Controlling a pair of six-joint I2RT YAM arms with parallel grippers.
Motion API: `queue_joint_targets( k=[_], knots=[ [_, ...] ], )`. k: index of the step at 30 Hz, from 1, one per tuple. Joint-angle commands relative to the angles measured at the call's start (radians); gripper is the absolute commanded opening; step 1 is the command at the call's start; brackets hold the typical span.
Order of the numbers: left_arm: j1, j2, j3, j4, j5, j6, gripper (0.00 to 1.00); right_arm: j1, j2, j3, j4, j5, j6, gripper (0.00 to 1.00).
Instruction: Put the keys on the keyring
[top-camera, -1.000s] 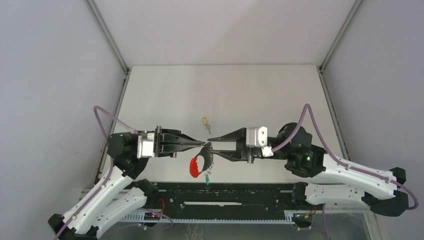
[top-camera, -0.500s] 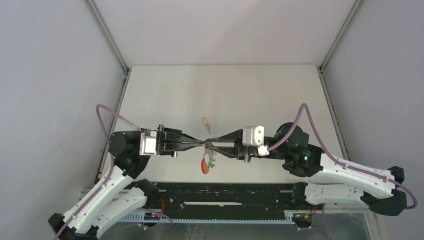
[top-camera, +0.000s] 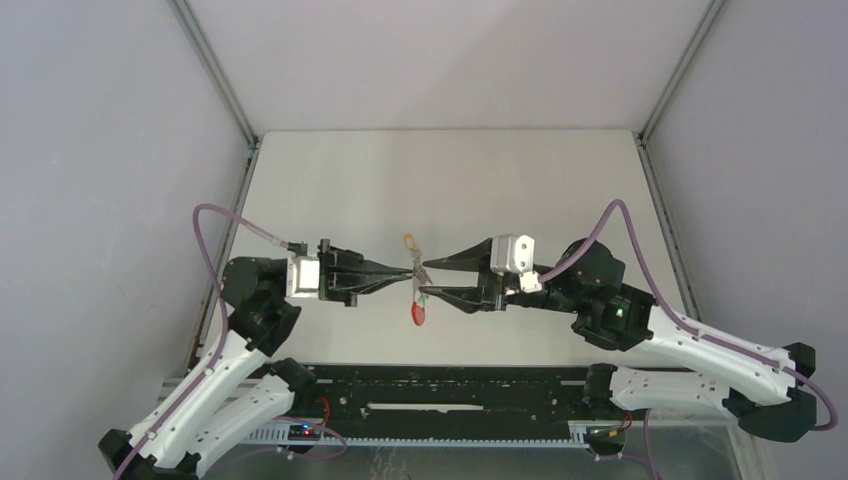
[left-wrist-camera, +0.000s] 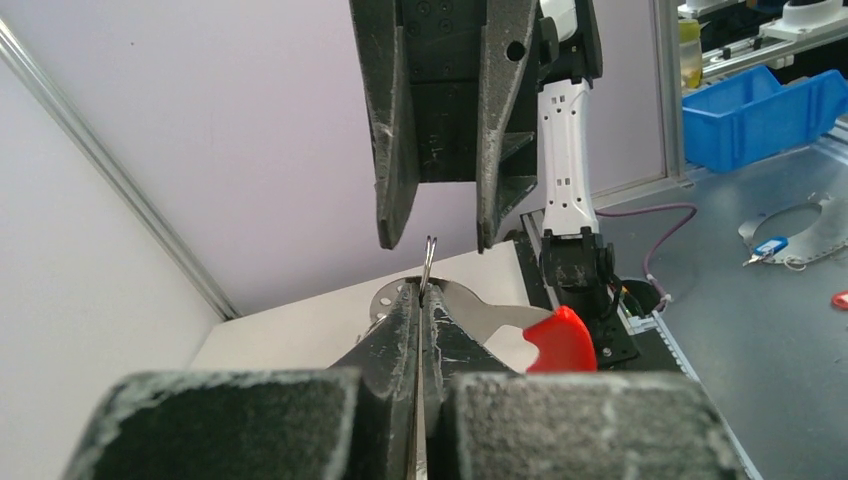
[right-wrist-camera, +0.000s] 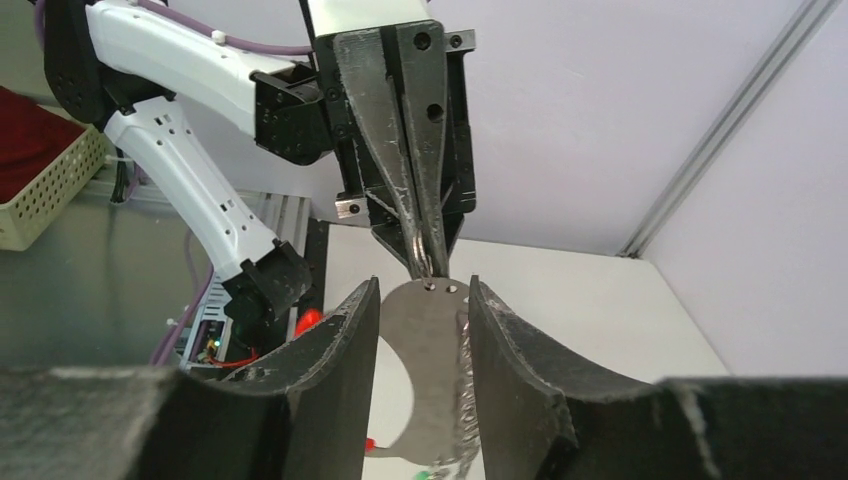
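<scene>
The keyring (top-camera: 417, 305), a flat silver crescent with a red end (top-camera: 417, 317), hangs in the air between the two arms. My left gripper (top-camera: 410, 272) is shut on a thin wire loop (left-wrist-camera: 429, 262) at the keyring's top. In the left wrist view the silver plate (left-wrist-camera: 490, 318) and red end (left-wrist-camera: 560, 340) show behind the left gripper (left-wrist-camera: 420, 292). My right gripper (top-camera: 425, 281) is open, its fingers on either side of the plate (right-wrist-camera: 432, 370). A green key (top-camera: 424, 298) dangles from the ring. The yellow-headed key (top-camera: 409, 241) lies on the table just beyond.
The white table (top-camera: 520, 190) is walled by grey panels with metal posts (top-camera: 215, 75) at the corners. A black rail (top-camera: 450, 390) runs along the near edge between the arm bases.
Both grippers have moved away from the near edge, carrying the keyring along. It has turned from broadside to edge-on, and the right jaws now stand wider than half a second ago.
</scene>
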Motion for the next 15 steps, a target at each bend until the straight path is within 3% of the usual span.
queue_joint_targets(
  k=[1, 10, 15],
  knots=[
    [0.005, 0.003, 0.030, 0.027, -0.038, -0.047, 0.00, -0.002, 0.015, 0.009, 0.019, -0.022, 0.028, 0.45],
    [0.005, 0.009, 0.024, 0.033, -0.025, -0.070, 0.00, -0.011, 0.039, 0.009, 0.075, -0.019, 0.049, 0.36],
    [0.005, 0.007, 0.017, 0.033, -0.005, -0.068, 0.00, -0.022, 0.039, 0.009, 0.077, -0.035, 0.073, 0.16]
  ],
)
